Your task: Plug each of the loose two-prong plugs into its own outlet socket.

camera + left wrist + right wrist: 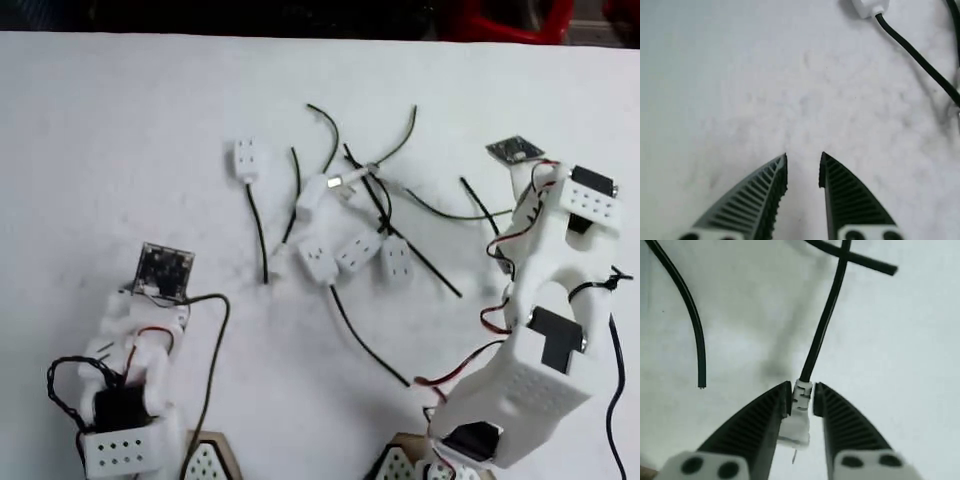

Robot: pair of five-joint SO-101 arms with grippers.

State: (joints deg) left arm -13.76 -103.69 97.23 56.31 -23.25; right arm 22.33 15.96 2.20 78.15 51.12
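My right gripper is shut on a white two-prong plug. Its black cord runs away from the fingers, and a metal prong shows below the plug body. My left gripper stands open over bare table with nothing between its fingers. Beyond it lies a white socket block on a black cord. In the high view this block lies apart at the left. Three more socket blocks sit in a row mid-table. Another loose plug lies just behind them, its prongs pointing left.
Black cords cross and tangle around the sockets in the middle of the white table. A loose cord end lies near my right gripper. The right arm stands over the table's right side, the left arm at the lower left.
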